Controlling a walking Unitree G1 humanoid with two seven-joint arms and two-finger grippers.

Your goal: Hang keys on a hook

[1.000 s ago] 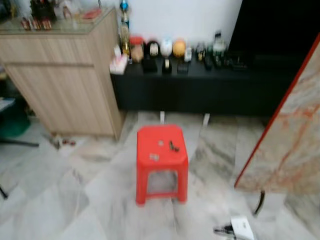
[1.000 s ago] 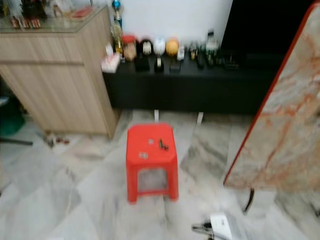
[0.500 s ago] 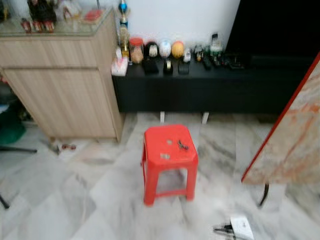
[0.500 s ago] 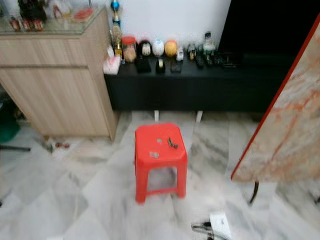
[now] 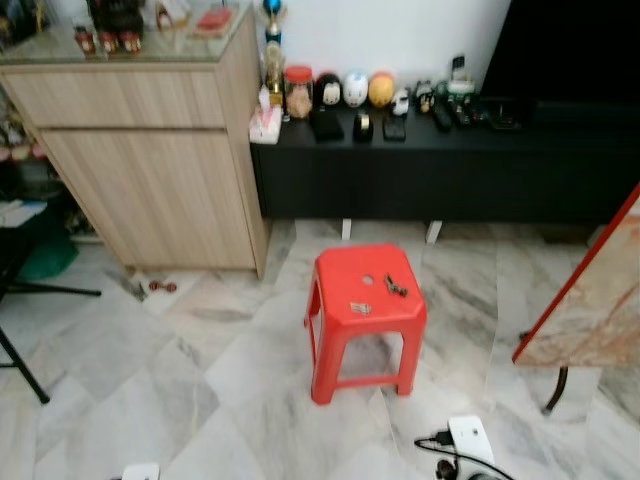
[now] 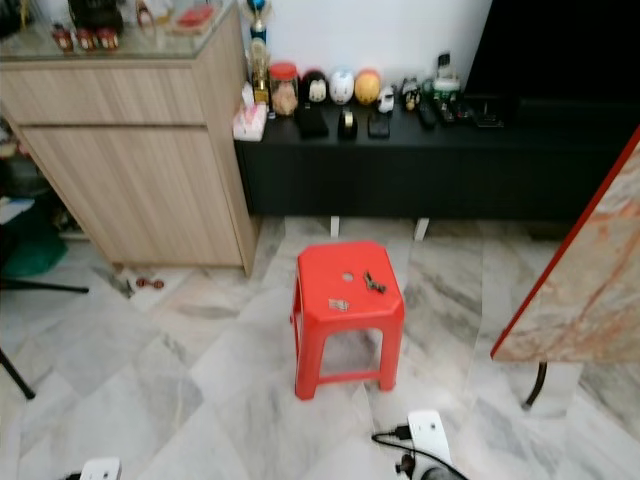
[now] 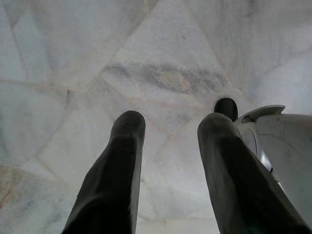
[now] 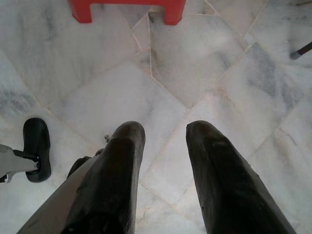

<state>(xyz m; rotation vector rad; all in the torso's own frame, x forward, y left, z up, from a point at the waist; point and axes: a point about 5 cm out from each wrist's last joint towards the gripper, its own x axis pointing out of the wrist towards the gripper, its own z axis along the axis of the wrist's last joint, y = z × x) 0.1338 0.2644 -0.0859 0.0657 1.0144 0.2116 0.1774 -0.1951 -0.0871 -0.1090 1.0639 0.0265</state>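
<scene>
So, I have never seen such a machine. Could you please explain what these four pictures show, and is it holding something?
It is a wheeled humanoid robot. Two pictures come from cameras in its head, looking down at a room: a red stool stands on the marble floor, with the keys lying on its seat. Behind are a wooden cabinet and a black bench with small ornaments. The other two pictures come from wrist cameras, each looking along two black fingers. The left gripper and right gripper hang open over the floor, holding nothing.
</scene>
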